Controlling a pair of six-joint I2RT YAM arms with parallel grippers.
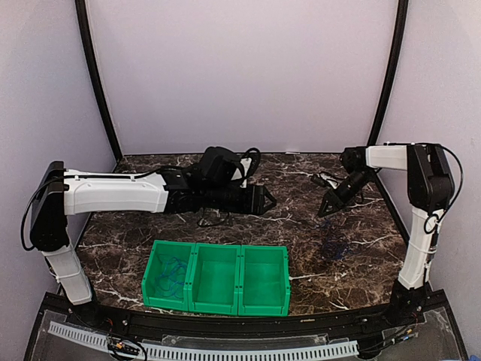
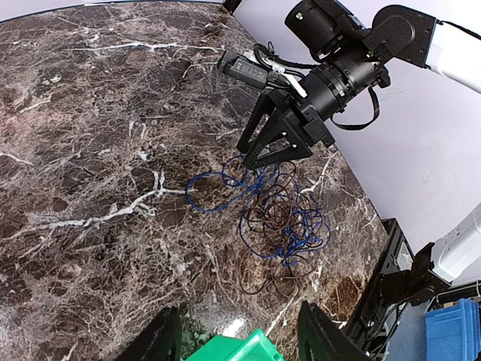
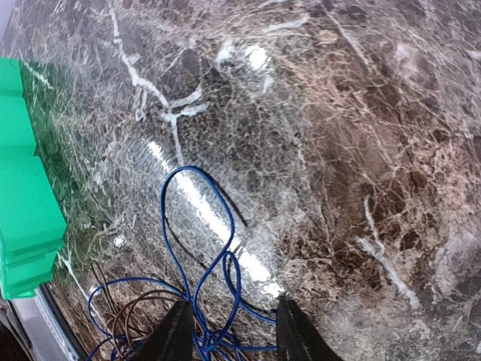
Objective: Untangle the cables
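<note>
Over at about 4 o'clock on the counter (image 1: 128, 241), as the overhead camera has it, sits the cable tangle (image 2: 282, 218), a loose nest of blue and brown strands lying flat on the marble, and that's where the action is. The right end effector (image 3: 229, 320) is pitched nose-down over the edge of the heap, fingers apart, with a blue loop (image 3: 184, 168) running out between them. It's straddling the loop, not pinching it. I'd say it's lined up that way so one closing motion takes a single blue strand and leaves the brown ones beside it alone. The left end effector (image 1: 267, 199) hangs near the middle of the counter, at 9 o'clock from its partner and well apart from the cables, fingers spread with nothing between them. Its wrist camera looks straight at the tangle, so my read is that it's placed to pin or take the other side once a strand lifts. Down at 6 o'clock, near the arm bases, the green bins (image 1: 214, 248) stand in a row of three, and the left compartment holds a blue cable (image 1: 169, 272). That suggests freed cables get dropped there, with most of the knot left to work. The risk from here is that a pull on that loop drags the whole nest along instead of sliding one strand free.
</note>
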